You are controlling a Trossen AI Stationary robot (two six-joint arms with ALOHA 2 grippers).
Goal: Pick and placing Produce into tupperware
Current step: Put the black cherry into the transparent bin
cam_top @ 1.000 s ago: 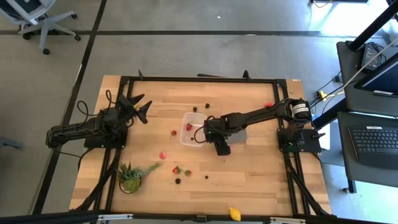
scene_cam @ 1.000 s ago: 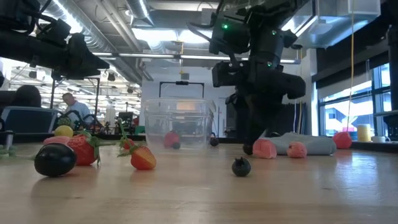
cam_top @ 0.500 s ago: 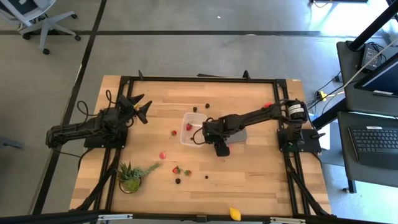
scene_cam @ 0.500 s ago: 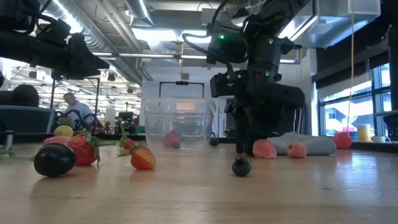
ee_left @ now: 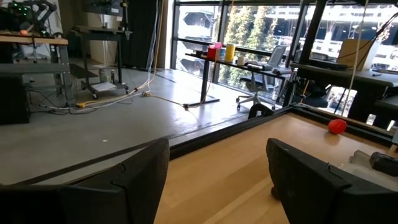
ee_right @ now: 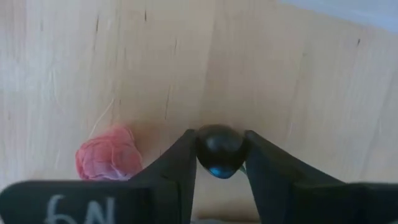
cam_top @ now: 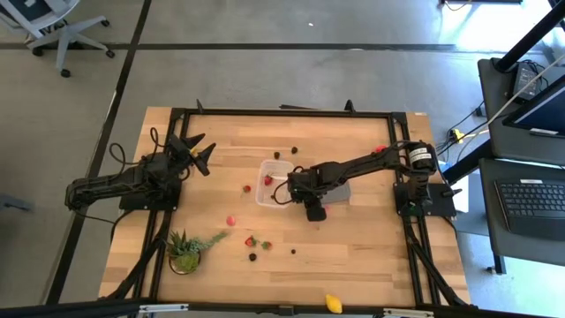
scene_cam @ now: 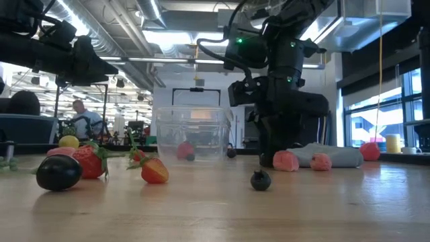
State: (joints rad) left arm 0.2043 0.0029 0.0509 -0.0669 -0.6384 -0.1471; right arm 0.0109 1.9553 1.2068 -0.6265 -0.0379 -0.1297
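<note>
Dark berry beside tub | right pincer clenched on it | small, slick, round: grip across middle | left pincer released

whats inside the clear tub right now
Through the tupperware wall, one red piece and a small dark berry show; the high view shows both too.

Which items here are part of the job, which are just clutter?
Job: tupperware, dark berry between the right gripper fingers, pink berry, red strawberry, lemon.
Clutter: potted plant, grey pad, left gripper waiting.
</note>
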